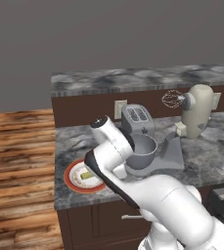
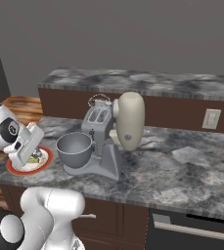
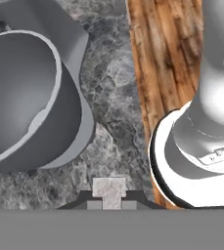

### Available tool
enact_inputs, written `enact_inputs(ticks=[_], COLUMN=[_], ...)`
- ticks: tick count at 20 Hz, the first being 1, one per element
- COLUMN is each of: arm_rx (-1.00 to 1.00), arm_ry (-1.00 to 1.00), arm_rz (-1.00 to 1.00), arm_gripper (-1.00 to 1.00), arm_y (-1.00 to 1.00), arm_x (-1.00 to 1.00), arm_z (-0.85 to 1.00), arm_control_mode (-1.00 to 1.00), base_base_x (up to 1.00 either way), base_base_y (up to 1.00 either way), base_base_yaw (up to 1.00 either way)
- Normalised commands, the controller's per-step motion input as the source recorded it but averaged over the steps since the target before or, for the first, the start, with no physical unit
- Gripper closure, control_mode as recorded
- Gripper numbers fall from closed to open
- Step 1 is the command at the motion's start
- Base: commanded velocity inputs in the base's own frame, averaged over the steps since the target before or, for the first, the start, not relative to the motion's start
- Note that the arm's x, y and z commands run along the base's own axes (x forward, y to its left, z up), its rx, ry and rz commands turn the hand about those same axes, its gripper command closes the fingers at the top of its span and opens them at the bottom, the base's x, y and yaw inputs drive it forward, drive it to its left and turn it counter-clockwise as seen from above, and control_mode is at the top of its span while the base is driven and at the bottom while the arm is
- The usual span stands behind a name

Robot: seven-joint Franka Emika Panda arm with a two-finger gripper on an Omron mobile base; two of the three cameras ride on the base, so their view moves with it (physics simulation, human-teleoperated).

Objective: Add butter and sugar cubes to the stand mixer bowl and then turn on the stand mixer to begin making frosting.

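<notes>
bowl: the stand mixer bowl point(image 2: 75, 148) sat empty on the stand mixer point(image 2: 125, 128) base, frame centre-left.
plate: red-rimmed plate point(image 1: 72, 178), lower left, carried the butter point(image 1: 87, 175).
claw: gripper point(image 3: 109, 191) closed on a small pale cube, near the bowl.
surface: grey marbled counter point(image 2: 182, 166); toaster point(image 1: 137, 118) behind the bowl.
room: wooden floor point(image 1: 15, 161), grey wall.
</notes>
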Motion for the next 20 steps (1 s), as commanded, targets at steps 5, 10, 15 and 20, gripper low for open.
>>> enact_inputs(ticks=[5,10,15,20], arm_rx=[0.0,0.0,0.0,0.0], arm_ry=[0.0,0.0,0.0,0.01], arm_rz=[0.0,0.0,0.0,0.0], arm_gripper=[1.0,1.0,1.0,1.0], arm_y=[-0.27,-0.33,-0.38,-0.16], arm_x=[0.0,0.02,0.54,0.72], arm_z=[0.73,0.61,0.11,-0.12], arm_control_mode=[-1.0,-1.0,-1.0,-1.0], base_base_x=[0.0,0.0,0.0,0.0], base_base_y=[0.0,0.0,0.0,0.0], base_base_yaw=[0.0,0.0,0.0,0.0])
